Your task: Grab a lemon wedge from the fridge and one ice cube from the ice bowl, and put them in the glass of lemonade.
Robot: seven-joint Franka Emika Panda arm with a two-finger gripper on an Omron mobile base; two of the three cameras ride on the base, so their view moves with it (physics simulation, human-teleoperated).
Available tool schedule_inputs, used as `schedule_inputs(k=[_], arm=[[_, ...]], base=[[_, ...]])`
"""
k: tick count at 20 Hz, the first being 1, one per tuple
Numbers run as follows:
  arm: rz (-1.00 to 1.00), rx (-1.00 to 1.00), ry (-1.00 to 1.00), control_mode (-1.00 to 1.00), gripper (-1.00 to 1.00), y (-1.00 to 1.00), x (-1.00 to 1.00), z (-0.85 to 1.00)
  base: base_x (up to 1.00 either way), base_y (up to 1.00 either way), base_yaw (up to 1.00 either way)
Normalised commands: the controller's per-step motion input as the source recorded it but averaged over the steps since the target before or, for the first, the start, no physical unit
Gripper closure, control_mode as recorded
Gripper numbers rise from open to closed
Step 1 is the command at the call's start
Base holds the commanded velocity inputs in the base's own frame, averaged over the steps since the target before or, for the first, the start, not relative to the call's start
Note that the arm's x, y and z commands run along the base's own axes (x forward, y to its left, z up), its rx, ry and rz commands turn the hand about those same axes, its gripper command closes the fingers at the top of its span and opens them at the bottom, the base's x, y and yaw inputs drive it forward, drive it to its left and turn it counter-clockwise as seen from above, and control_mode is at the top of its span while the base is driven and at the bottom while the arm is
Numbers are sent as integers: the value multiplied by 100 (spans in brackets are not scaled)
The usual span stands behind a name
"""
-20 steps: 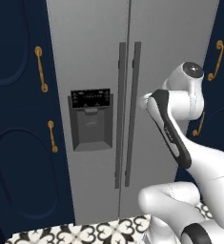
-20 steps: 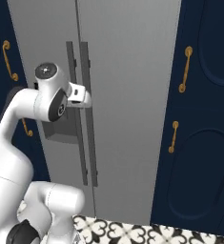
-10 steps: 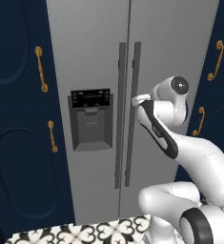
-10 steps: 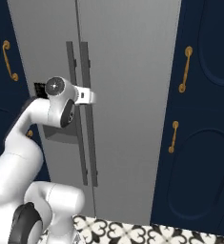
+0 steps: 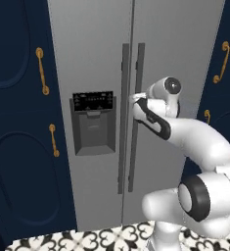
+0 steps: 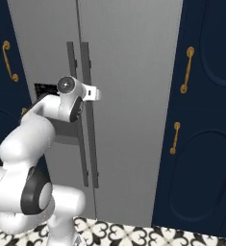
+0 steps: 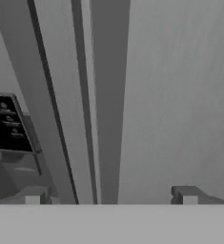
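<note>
The fridge [image 5: 175, 49] [image 6: 129, 72] [image 7: 180, 95] stands with both light-grey doors shut, its two dark bar handles side by side at the seam. My gripper [image 5: 134, 100] [image 6: 97, 93] is open and held level, right in front of the right door's handle [image 5: 139, 73] [image 6: 85, 62], at about the dispenser's height. In the hand view that handle [image 7: 108, 95] runs up between my spread fingertips [image 7: 189, 196], and nothing is gripped. The lemon wedge is hidden behind the shut doors. The ice bowl and the glass of lemonade are out of view.
A black-panelled dispenser recess [image 5: 93, 122] [image 7: 6, 124] sits in the left door. Navy cabinets with brass handles [image 5: 42, 71] [image 6: 186, 69] flank the fridge on both sides. Patterned black-and-white floor tiles [image 5: 87, 240] lie below.
The hand has moved forward to just in front of the fridge's handles. The jaws stayed open, and the doors stayed shut.
</note>
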Motion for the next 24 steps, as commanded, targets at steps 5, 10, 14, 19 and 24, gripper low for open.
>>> schedule_inputs(k=[5, 10, 14, 19, 24], arm=[[0, 0, -1, -100, -100, 1, 75, -18], [0, 0, -1, -100, -100, 0, 74, -23], [0, 0, 0, -100, -100, 0, 82, -15], [0, 0, -1, -100, 100, 0, 71, -9], [0, 0, 0, -100, 100, -1, 3, 0]], base=[[0, 0, 0], [0, 0, 0], [0, 0, 0], [0, 0, 0], [0, 0, 0]])
